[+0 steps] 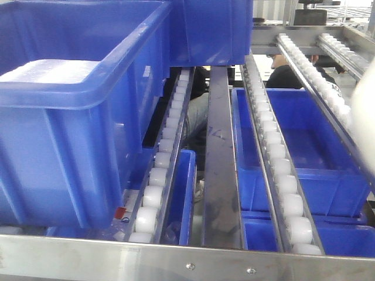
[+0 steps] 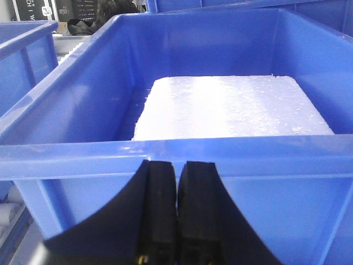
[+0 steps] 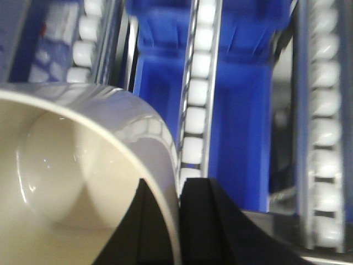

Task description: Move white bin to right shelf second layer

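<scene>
Right fingers (image 3: 177, 221) clamped on the white bin (image 3: 66, 182) wall, bin held above roller lanes (image 3: 194, 105) of the shelf; left fingers (image 2: 176, 210) pressed together, empty, facing blue crate (image 2: 165, 160)

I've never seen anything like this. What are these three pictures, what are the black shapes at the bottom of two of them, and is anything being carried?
This is a two-armed robot with three cameras. One looks forward at a steel rack level with lanes of small white rollers and a large blue plastic crate resting on it. The other two sit on the wrists. The black shapes are grippers. The left gripper is shut on nothing, facing a blue crate that holds a white foam slab. The right gripper pinches the wall of a glossy cream-white plastic tub above the rollers.
</scene>
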Action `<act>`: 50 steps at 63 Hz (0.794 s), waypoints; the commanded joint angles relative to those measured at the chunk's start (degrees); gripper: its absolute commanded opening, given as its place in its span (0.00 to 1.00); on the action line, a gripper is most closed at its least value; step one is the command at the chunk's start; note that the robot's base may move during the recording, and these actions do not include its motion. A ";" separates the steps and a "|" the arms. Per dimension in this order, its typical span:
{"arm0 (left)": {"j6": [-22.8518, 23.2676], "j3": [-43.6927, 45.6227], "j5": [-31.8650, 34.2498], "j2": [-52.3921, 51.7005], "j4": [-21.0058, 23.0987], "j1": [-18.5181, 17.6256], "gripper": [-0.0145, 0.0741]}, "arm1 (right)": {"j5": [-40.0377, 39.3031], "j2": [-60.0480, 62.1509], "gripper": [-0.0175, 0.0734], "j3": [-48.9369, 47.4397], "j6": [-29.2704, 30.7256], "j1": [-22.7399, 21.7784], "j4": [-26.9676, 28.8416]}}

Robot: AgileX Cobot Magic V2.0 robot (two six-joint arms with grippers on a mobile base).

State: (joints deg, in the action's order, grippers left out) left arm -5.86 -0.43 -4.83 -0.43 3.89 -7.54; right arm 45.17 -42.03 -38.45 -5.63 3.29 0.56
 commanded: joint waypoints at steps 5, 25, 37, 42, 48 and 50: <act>0.15 -2.11 4.83 -0.80 0.35 -0.27 0.26 | -6.99 -9.88 0.26 -4.05 -1.01 0.00 1.48; 0.15 -2.11 4.83 -0.80 0.35 -0.27 0.26 | -10.69 -20.04 0.26 -4.25 -1.01 -0.61 1.52; 0.15 -2.11 4.83 -0.80 0.35 -0.27 0.26 | -12.89 -20.98 0.26 -1.57 -1.01 -0.78 1.23; 0.15 -2.11 4.83 -0.80 0.35 -0.27 0.26 | -14.42 -21.06 0.26 -0.41 -1.01 -0.78 1.23; 0.15 -2.11 4.83 -0.80 0.35 -0.27 0.26 | -15.04 -21.54 0.26 0.12 -0.96 -0.78 0.96; 0.15 -2.11 4.83 -0.80 0.35 -0.27 0.26 | -15.13 -21.58 0.26 0.33 -0.96 -0.78 0.73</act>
State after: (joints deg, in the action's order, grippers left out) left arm -5.86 -0.43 -4.83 -0.43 3.89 -7.54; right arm 34.28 -64.03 -37.04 -6.54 2.82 1.82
